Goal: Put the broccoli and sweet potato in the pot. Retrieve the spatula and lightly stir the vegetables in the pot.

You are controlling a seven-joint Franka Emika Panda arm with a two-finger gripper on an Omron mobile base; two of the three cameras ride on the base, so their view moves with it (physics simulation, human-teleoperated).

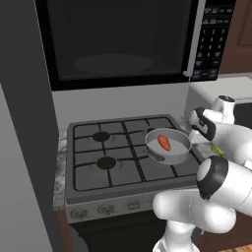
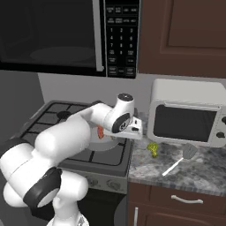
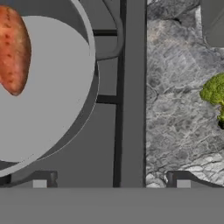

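Sweet potato (image 1: 164, 142) lying inside the pot (image 1: 178, 153), near its middle; seen also in hand view (image 3: 14, 50) on the pot's grey floor (image 3: 48, 109). Pot on the stove (image 1: 88, 147), front-right burner. Broccoli (image 2: 152, 148) on the stone counter (image 2: 194, 170), right of the stove, outside the pot, just below the toaster oven (image 2: 187, 112). Spatula (image 2: 182, 158) flat on the counter, right of the broccoli and apart from it. Gripper (image 3: 111, 186) above the stove's right edge, between pot and broccoli; tips spread wide, nothing held.
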